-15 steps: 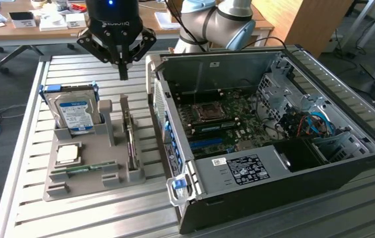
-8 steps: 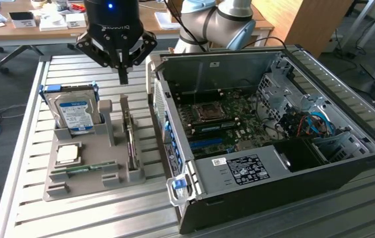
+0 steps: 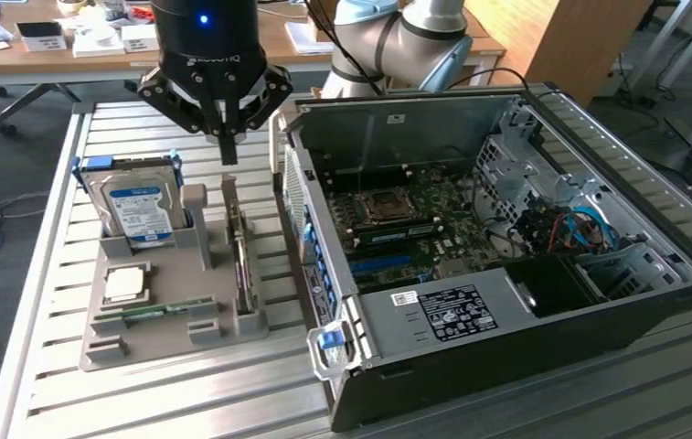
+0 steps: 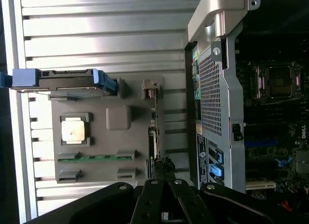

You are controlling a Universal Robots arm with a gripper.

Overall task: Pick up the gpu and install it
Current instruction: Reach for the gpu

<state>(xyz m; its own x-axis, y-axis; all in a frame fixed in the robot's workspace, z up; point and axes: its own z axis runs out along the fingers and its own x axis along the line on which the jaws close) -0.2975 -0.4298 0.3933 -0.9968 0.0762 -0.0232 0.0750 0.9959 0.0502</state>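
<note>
Gripper (image 3: pixel 228 154) clenched with its fingers pressed together and nothing between them, hanging just above one end of the gpu (image 3: pixel 239 256). The card stands on edge in a slot of the grey holder (image 3: pixel 138 343) on the table, between the hard drive (image 3: pixel 138 210) and the open computer case (image 3: pixel 541 361).

A table of ribbed aluminium slats (image 3: pixel 138 402) carries two things directly on its surface. A grey moulded parts holder (image 3: pixel 156 343) lies flat beneath the fingers (image 3: pixel 228 151), its near edge about under them. An open Dell computer case (image 3: pixel 638 306) lies on its side just beside the holder, to the exterior view's right of the fingers.
</note>
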